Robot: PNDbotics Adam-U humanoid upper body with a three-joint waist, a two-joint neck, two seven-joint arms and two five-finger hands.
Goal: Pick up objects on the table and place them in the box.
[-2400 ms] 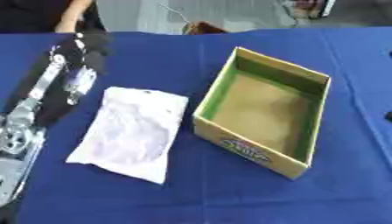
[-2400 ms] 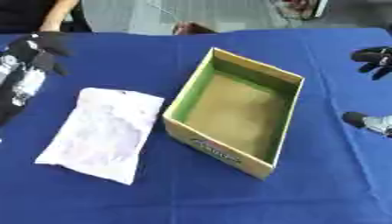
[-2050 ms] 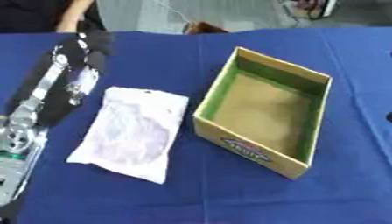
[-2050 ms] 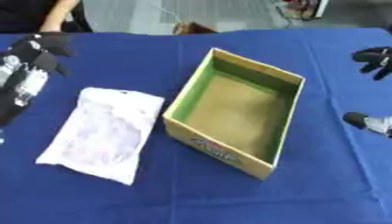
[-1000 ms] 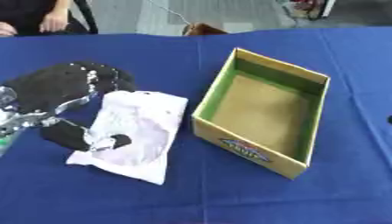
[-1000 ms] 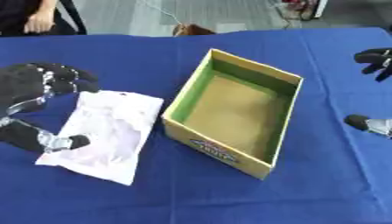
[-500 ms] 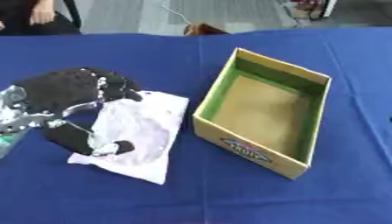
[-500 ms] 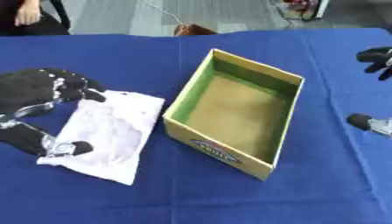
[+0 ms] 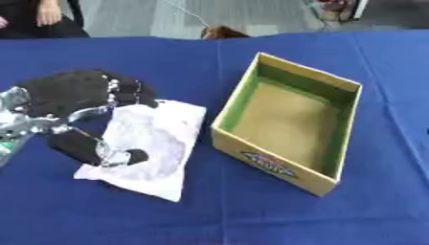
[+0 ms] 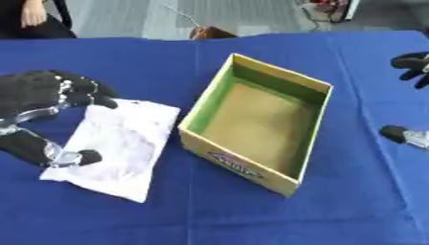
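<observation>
Trouble could come from the thin white bag [image 9: 147,146], lying flat on the blue counter [image 9: 251,210] beside the empty box [image 9: 289,119]. Left robot hand [image 9: 80,103] curls around its left edge, thumb on top; the bag may slip out.

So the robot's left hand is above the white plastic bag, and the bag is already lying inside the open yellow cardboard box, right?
Not quite. The left hand is above the white plastic bag, but the bag lies on the blue tablecloth, to the left of the open yellow cardboard box, not inside it. The left eye view shows nothing in the box, only its bare brown floor.
</observation>
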